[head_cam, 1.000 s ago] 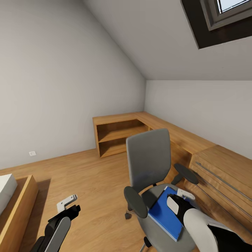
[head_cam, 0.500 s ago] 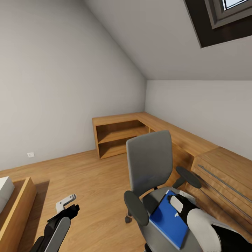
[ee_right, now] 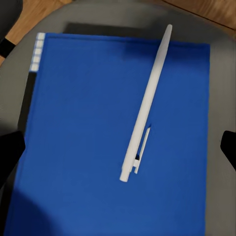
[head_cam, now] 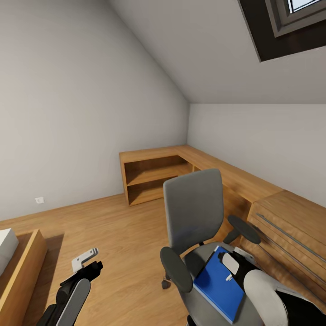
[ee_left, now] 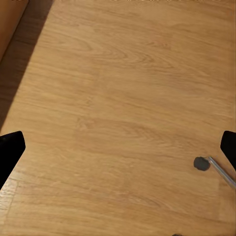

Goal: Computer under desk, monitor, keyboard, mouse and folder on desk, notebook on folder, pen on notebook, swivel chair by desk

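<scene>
The swivel chair (head_cam: 194, 208) stands in the bedroom with its grey back toward the wooden cabinets. The bright blue folder (head_cam: 217, 285) lies flat on its seat, and a white pen (ee_right: 146, 103) lies lengthwise on the folder (ee_right: 88, 128). My right gripper (head_cam: 237, 262) hovers open just above the folder, its fingers on either side of the pen (ee_right: 118, 150). A thin dark strip edges the folder; I cannot tell whether it is the notebook. My left gripper (head_cam: 86, 263) hangs open over bare floor (ee_left: 118, 147). Desk, monitor, keyboard, mouse and computer are out of view.
Low light-wood cabinets (head_cam: 154, 174) run along the far walls, with a drawer unit (head_cam: 290, 226) close on the right of the chair. A wooden bed frame (head_cam: 22, 267) sits at the left. A chair caster (ee_left: 201, 163) shows by the left gripper. Open wood floor (head_cam: 113, 226) lies between.
The whole picture shifted a little a second ago, so the camera moved. In the last half second nothing has visibly changed; both grippers stay open where they were.
</scene>
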### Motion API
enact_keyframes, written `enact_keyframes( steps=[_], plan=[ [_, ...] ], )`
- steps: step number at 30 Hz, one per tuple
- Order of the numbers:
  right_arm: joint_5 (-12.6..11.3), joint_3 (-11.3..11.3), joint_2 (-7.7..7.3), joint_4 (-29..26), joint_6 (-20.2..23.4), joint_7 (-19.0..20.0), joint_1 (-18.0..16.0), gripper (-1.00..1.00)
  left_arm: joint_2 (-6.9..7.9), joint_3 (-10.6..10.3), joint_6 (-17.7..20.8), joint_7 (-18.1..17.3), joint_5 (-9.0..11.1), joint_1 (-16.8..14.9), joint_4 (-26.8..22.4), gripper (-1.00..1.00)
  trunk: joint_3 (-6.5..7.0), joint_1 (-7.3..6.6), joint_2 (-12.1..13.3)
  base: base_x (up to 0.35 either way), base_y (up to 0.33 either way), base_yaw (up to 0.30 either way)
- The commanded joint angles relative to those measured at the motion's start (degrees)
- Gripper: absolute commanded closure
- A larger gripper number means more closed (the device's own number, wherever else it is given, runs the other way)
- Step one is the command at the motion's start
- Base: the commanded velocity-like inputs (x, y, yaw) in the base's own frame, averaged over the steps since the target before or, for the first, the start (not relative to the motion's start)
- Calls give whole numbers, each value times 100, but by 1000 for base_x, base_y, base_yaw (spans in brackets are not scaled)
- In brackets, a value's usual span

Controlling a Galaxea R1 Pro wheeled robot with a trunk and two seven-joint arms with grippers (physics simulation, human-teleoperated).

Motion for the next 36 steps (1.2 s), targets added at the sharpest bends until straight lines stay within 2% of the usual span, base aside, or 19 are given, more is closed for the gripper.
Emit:
enact_keyframes(
  steps=[1, 13, 19, 21, 24, 27, 30, 36],
  plan=[
    [-22, 15, -1, -11, 37, -26, -1, -100, 6, -13, 10, 48, 40, -5, -11, -100, -6, 0, -3, 99, 0, 0],
    [-19, 15, -43, -30, -27, -35, -4, -100, 6, -13, 4, 54, 40, -5, -57, -100, -6, 0, -3, 145, 0, 0],
    [-19, 15, -46, -33, -81, -39, -4, -100, 6, -13, -212, 63, 40, -5, -145, -100, -6, 0, -3, 13, 0, 0],
    [-19, 15, -52, -34, -87, -42, -4, -100, 6, -13, -445, 62, 40, -5, -162, -100, -6, 0, -3, 4, 0, 0],
    [-115, -25, -150, -34, 11, -86, -4, -100, -28, -6, -538, 61, 63, -5, -197, -100, -60, 66, -124, 0, 0, 0],
    [-211, -25, -167, -34, 107, -86, -4, -100, -28, -6, -634, 61, 63, -5, -197, -100, -114, 132, -244, 0, 0, 0],
    [-128, 2, -76, -34, 122, -79, -4, -100, -68, 13, -539, 61, 39, -5, -201, -100, -168, 198, -364, 0, 0, 0],
    [-54, 13, -81, -34, -67, -75, -4, -100, -80, 21, -491, 61, 32, -5, -203, -100, -276, 330, -605, 0, 0, 0]
  ],
)
